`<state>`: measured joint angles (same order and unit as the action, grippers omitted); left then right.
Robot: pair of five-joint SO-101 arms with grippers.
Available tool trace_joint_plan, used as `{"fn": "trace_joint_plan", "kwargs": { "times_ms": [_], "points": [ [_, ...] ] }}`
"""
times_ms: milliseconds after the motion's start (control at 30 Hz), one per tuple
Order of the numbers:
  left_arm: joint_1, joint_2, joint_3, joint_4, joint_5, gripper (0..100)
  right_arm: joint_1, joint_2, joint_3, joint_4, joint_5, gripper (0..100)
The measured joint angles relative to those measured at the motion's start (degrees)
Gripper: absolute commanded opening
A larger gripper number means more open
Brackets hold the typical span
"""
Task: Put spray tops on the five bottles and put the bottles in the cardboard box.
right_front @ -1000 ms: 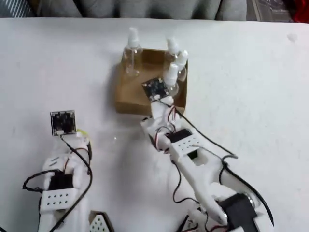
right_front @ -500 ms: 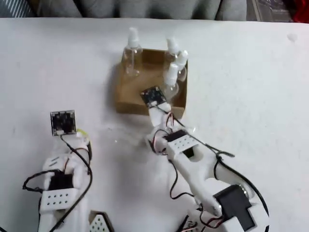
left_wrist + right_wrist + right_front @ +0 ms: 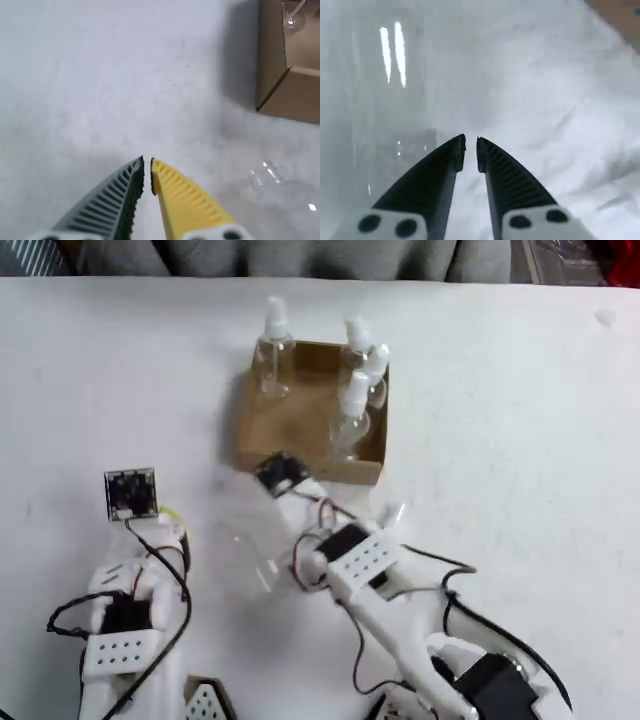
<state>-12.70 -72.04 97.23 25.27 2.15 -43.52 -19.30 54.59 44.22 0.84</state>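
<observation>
Four clear plastic bottles with white spray tops (image 3: 356,400) are standing in the brown cardboard box (image 3: 262,445). A fifth clear bottle (image 3: 286,205) is waiting on the white table (image 3: 520,390), seemingly uncapped. The right gripper (image 3: 470,146) beside it and the left gripper (image 3: 147,174) are both sitting pinched together, empty.

Brown cardboard box (image 3: 290,435): no print readable.
Clear plastic bottles with white spray tops (image 3: 274,345): no label readable.
Black square circuit board (image 3: 131,493), near left: markings too small to read.
</observation>
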Motion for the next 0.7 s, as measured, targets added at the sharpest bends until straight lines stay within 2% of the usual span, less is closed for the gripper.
{"fn": "trace_joint_plan", "kwargs": {
  "times_ms": [167, 300, 433, 567, 700],
  "points": [
    [0.0, 0.0, 0.0, 0.0, 0.0, 2, -6.2, 0.0, 0.0, 0.5, 0.0, 1.7],
    [0.0, 0.0, 0.0, 0.0, 0.0, 2, -7.1, -0.4, 0.1, 0.5, 0.1, 1.7],
    [0.0, 0.0, 0.0, 0.0, 0.0, 2, -6.6, -0.4, 0.1, 0.6, 0.1, 1.7],
    [0.0, 0.0, 0.0, 0.0, 0.0, 2, -2.9, -0.4, 0.1, 1.4, 0.1, 1.9],
    [3.5, 0.0, 0.0, 0.0, 1.9, 2, 1.0, -0.4, 0.1, 0.6, 0.1, 1.9]
  ]
}}
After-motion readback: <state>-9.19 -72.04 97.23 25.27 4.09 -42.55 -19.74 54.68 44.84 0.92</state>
